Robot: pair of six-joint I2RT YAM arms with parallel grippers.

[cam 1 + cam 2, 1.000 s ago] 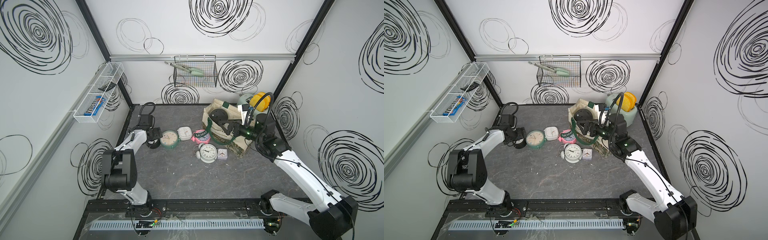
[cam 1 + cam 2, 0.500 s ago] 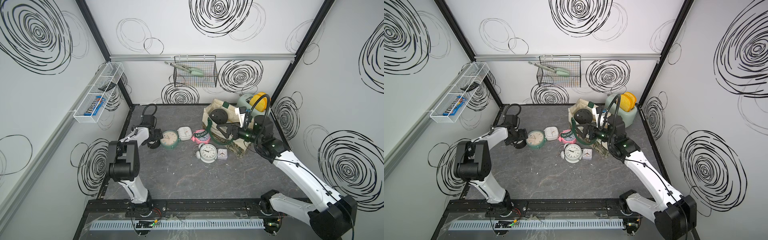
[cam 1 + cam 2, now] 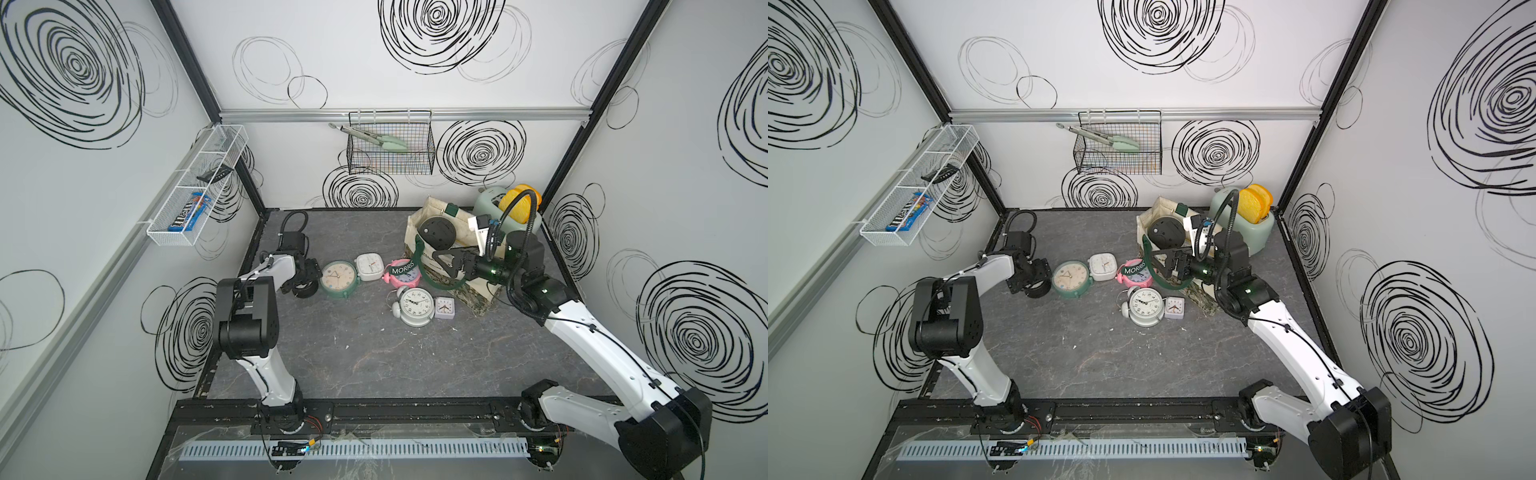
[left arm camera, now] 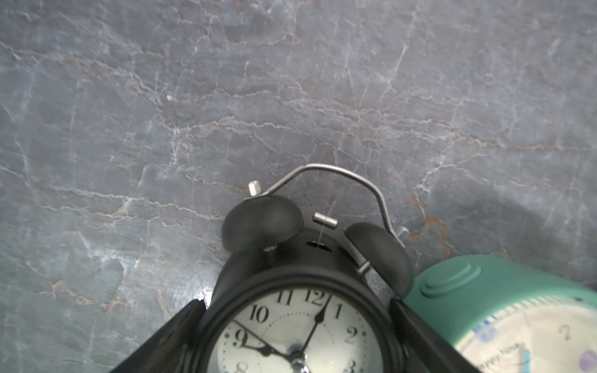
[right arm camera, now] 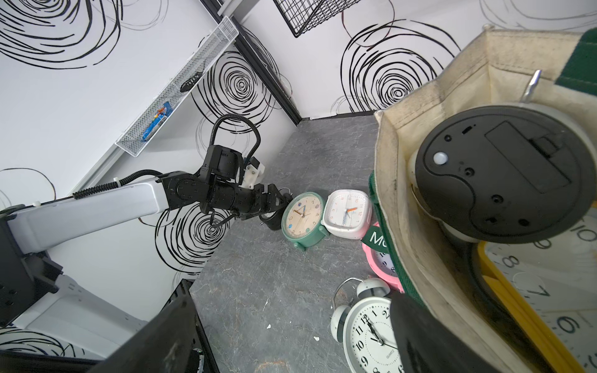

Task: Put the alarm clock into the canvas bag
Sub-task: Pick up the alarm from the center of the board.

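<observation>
With our left pincer [image 4: 295, 305] wide astride the black alarm clock [image 4: 300, 332], grip unconfirmed, and right pincer [image 3: 442, 264] wide at the canvas bag [image 5: 397, 161], an off-centre closure may shove the touching green clock [image 4: 452, 281].

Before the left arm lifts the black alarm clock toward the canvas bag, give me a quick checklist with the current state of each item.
1. Left gripper straddles the black alarm clock: ok.
2. Firm grip on it: cannot tell.
3. Clearance beside it: not ok, the green clock sits right next to it.
4. Canvas bag mouth open: ok.
5. Room inside: cannot tell; a black-backed clock and a yellow-rimmed clock already lie there.
6. Right gripper open at the bag's rim: ok.
</observation>
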